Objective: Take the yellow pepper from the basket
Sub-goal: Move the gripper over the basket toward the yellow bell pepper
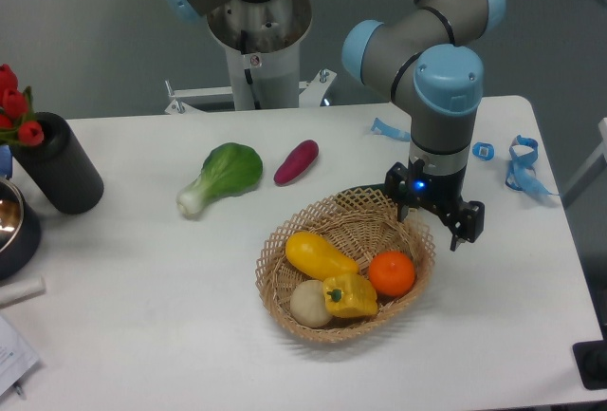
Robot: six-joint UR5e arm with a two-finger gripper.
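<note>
The yellow pepper (349, 295), lumpy with a short green stem, lies in the front of the wicker basket (277, 252). It sits between a pale round vegetable (308, 304) and an orange (392, 273), with a long smooth yellow fruit (320, 254) behind it. My gripper (432, 224) points down over the basket's back right rim, up and to the right of the pepper and apart from it. Its jaws stand open and hold nothing.
A green bok choy (223, 176) and a purple sweet potato (296, 161) lie behind the basket. A black vase with red tulips (59, 169) and a metal bowl (9, 226) stand at the left edge. Blue straps (520, 166) lie at the back right.
</note>
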